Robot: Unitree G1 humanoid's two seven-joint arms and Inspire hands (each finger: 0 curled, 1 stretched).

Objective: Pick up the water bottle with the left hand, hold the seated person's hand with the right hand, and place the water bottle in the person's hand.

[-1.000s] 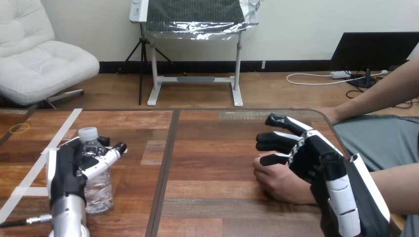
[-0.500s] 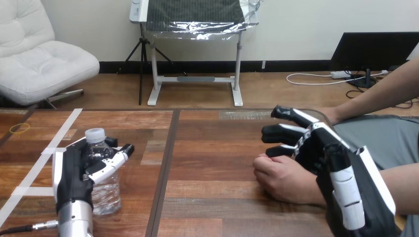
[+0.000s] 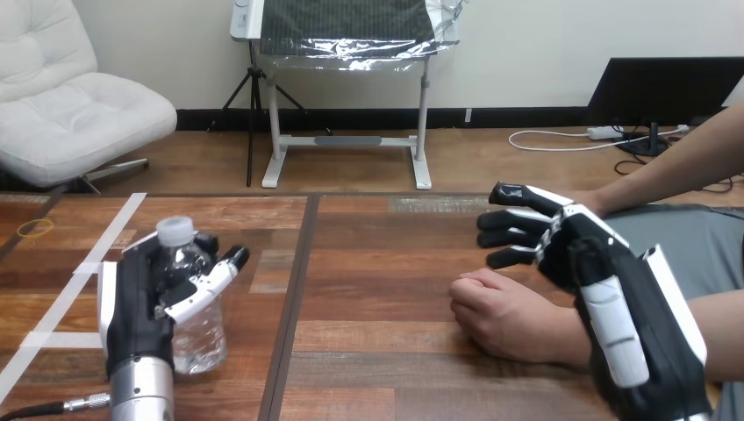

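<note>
The water bottle [image 3: 200,331] stands upright at the left part of the tabletop [image 3: 377,263], its white cap [image 3: 175,231] on top. The left robot hand [image 3: 139,303] is grasping it: the palm is against the bottle's left side and the thumb [image 3: 211,282] lies across the front of the clear body. It cannot be told whether the bottle's bottom touches the wood or is just above it. A strip of pale tape [image 3: 105,241] runs on the tabletop to the left of this robot hand.

At the right part of the tabletop, the person's hand [image 3: 500,311] rests on the wood as a loose fist. The right robot hand [image 3: 581,256] is released: its fingers [image 3: 519,195] are nearly straight and point to the left, above and behind the person's hand. They are not curled round it. The right arm passes in front of the person's wrist, so it cannot be told if they touch there. The bottle and the person's hand are well apart.
</note>
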